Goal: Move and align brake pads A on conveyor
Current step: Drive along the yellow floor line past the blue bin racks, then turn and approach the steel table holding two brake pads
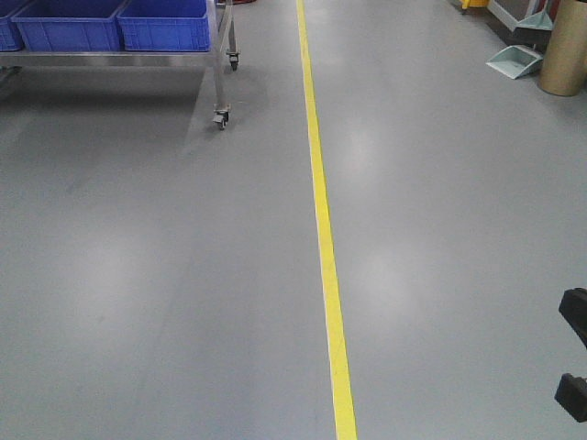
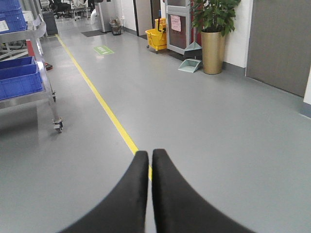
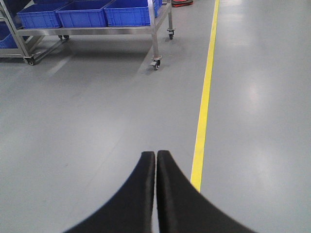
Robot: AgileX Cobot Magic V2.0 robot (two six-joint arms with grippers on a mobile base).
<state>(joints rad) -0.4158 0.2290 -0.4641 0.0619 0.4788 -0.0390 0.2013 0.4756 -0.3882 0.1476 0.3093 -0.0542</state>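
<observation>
The brake pads A and the conveyor are out of view in every frame. My left gripper (image 2: 149, 153) hangs over bare grey floor, its two black fingers pressed together with nothing between them. My right gripper (image 3: 156, 154) is likewise shut and empty, just left of a yellow floor line (image 3: 203, 114). In the front view only two black pieces of an arm (image 1: 574, 356) poke in at the right edge.
A wheeled steel rack (image 1: 218, 64) with blue bins (image 1: 110, 23) stands at the far left. The yellow floor line (image 1: 323, 229) runs down the floor. A gold planter (image 2: 213, 51), a dustpan (image 2: 189, 65) and a yellow mop bucket (image 2: 156, 39) line the right wall.
</observation>
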